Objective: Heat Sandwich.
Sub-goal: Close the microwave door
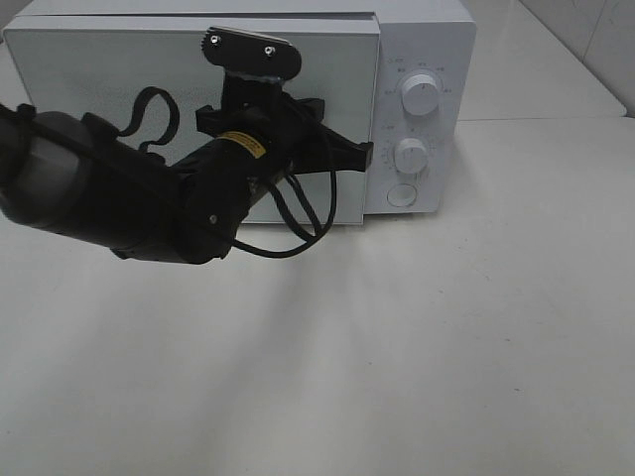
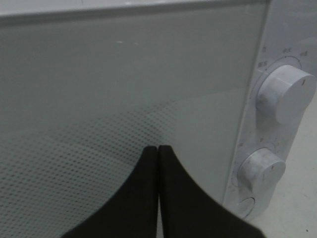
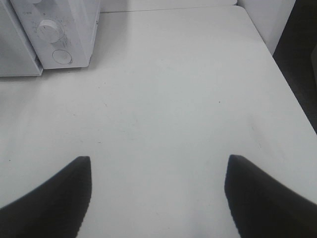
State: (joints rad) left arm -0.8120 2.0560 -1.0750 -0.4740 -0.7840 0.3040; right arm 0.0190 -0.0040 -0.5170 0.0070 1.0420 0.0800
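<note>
Sandwich unseen; microwave (image 1: pixel 437 40) closed. Left jaws pinched together by its door (image 1: pixel 99 99), right jaws wide, empty; we fear tips shoving microwave.

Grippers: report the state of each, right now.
Left gripper: shut, holding nothing, facing the microwave door.
Right gripper: open, empty, above the table.

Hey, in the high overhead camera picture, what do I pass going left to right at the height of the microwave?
left arm → microwave control panel → bare white tabletop
</note>
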